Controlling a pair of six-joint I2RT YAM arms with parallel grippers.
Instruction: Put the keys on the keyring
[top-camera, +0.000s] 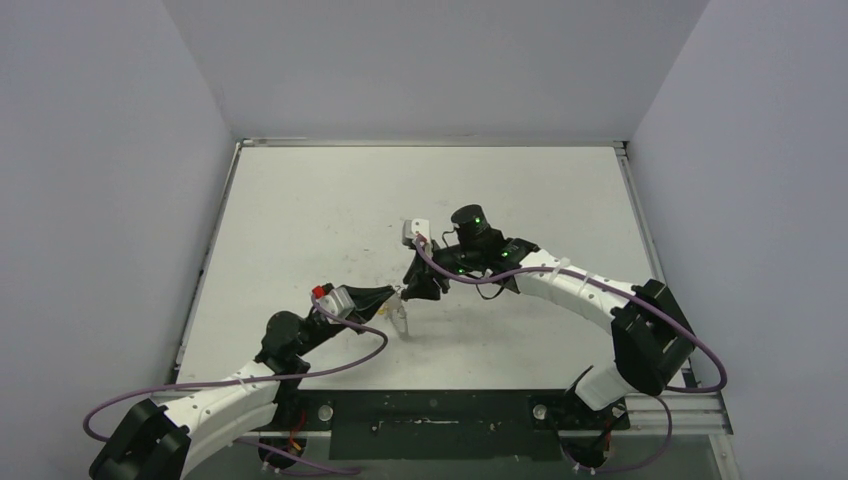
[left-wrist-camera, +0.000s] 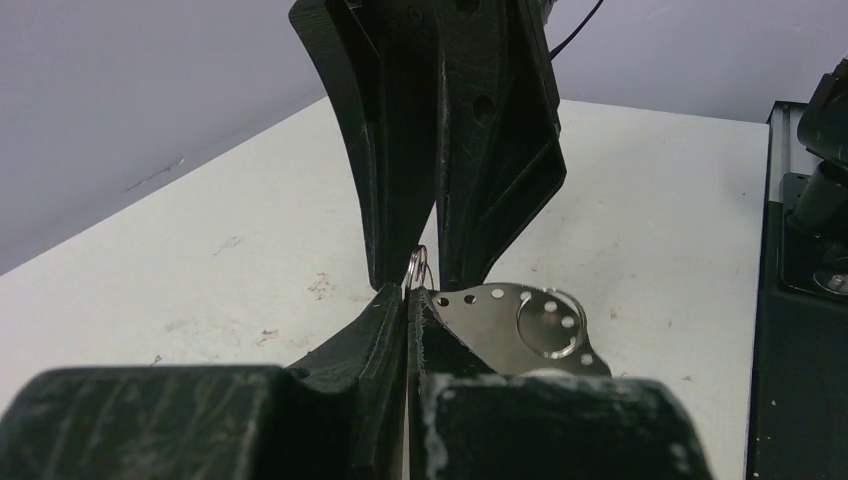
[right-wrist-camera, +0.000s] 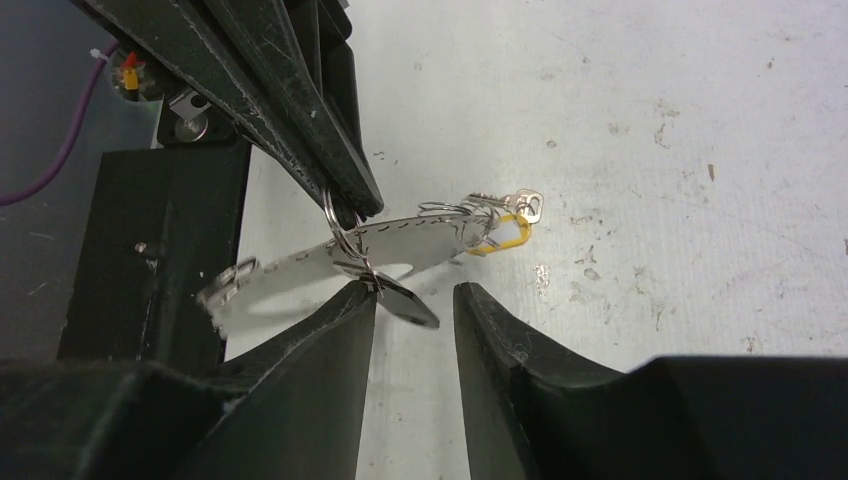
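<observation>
Two grippers: left gripper (left-wrist-camera: 408, 292), right gripper (right-wrist-camera: 415, 295). One keyring (right-wrist-camera: 400, 238). Two keys: yellow key (right-wrist-camera: 497, 243) at its three o'clock, silver key (right-wrist-camera: 410, 308) at six.

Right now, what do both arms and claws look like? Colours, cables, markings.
Left arm and right arm: white links, black joints, looped purple cables. Left claw and right claw: black tapered wedge fingers. Green lights on right wrist; red tab on left.

Keyring (left-wrist-camera: 492, 314) partly hidden (left hand (left-wrist-camera: 408, 298))
</observation>
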